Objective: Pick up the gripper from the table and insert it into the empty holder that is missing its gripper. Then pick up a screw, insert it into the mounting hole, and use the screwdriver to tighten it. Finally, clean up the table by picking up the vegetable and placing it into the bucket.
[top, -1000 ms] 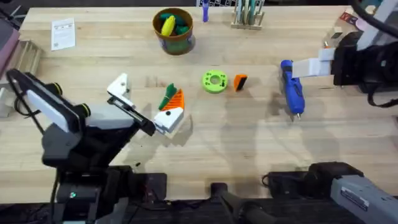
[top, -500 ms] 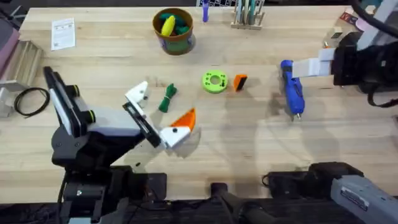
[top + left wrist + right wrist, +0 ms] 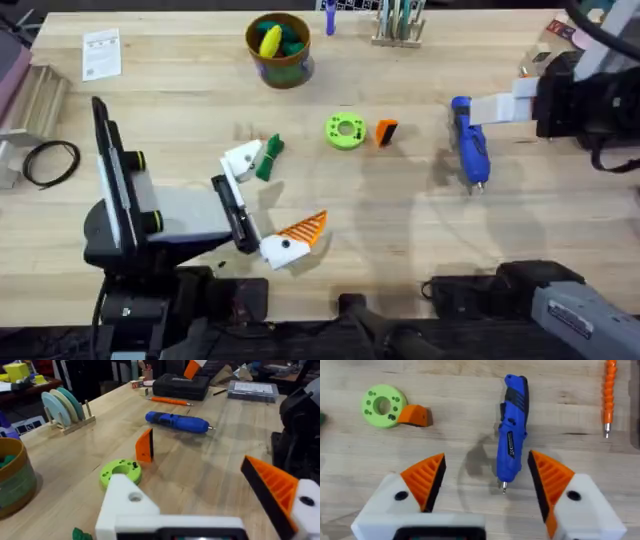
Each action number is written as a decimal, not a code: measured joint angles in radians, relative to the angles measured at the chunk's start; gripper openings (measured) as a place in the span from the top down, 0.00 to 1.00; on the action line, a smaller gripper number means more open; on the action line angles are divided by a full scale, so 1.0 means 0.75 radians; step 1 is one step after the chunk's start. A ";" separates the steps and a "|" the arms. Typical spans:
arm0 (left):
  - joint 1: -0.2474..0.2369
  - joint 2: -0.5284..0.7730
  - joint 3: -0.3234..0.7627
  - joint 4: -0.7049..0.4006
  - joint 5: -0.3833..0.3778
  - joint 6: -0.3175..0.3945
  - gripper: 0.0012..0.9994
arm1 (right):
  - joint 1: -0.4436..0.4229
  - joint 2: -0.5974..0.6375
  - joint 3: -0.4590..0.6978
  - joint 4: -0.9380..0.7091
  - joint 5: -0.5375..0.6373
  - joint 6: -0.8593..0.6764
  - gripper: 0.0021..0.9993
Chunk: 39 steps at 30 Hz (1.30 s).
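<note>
Near the counter's (image 3: 400, 240) front edge the left gripper (image 3: 262, 203) hovers with jaws wide apart — one white finger, the empty holder (image 3: 242, 157), lacks a pad — beside the vegetable (image 3: 270, 157), with the gripper (image 3: 386, 132) farther back, the right gripper (image 3: 485, 485) spread over the screwdriver (image 3: 468, 142), and the bucket (image 3: 279, 49) rearmost.
</note>
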 joint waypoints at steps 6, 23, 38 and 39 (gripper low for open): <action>0.000 0.000 0.000 -0.003 0.016 -0.021 0.01 | 0.000 0.000 0.000 0.000 0.000 0.000 0.01; 0.000 0.000 0.000 -0.004 0.024 -0.031 0.01 | 0.000 0.000 0.000 0.000 0.000 0.000 0.01; 0.000 0.000 0.000 -0.004 0.024 -0.031 0.01 | 0.000 0.000 0.000 0.000 0.000 0.000 0.01; 0.000 0.000 0.000 -0.004 0.024 -0.031 0.01 | 0.000 0.000 0.000 0.000 0.000 0.000 0.01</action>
